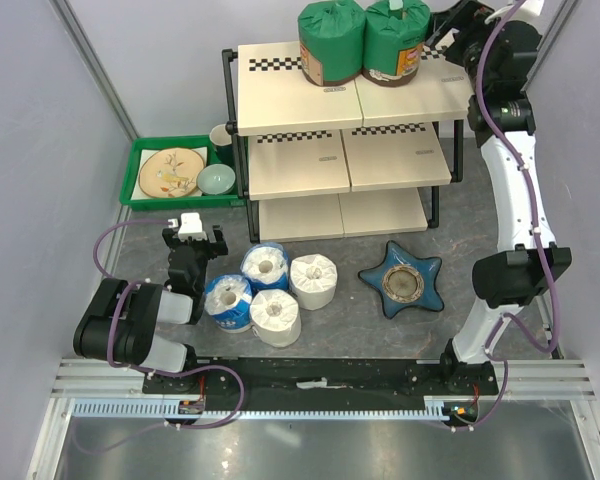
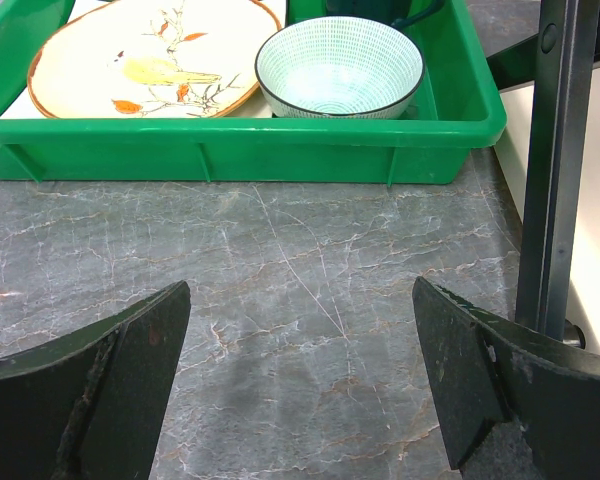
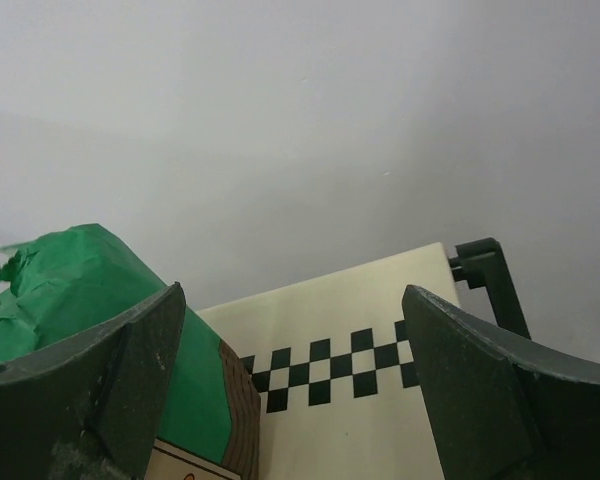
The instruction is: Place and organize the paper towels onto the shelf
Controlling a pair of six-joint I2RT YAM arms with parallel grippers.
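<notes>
Altogether you had six paper towels in view: two green-wrapped rolls, two blue-and-white rolls and two white rolls. The green pair stood upright and touching on the top board of the shelf, one on the left and one on the right, their wrap bunched into crinkled tops. The other four sat on end on the table in front of the shelf, hollow cores facing up, packed in a tight cluster: the blue-and-white ones on the left, the white ones on the right. The shelf had three cream boards, and the lower two held nothing.

Your right pincer hung at the top board's right end, just beside the right green roll, jaws spread wide with only checkered board between them. Your left pincer sat low over the table left of the cluster, jaws likewise wide apart and holding nothing.

One blue star-shaped dish lay right of the rolls. One green tray beside the shelf held one plate, one bowl and one cup.
</notes>
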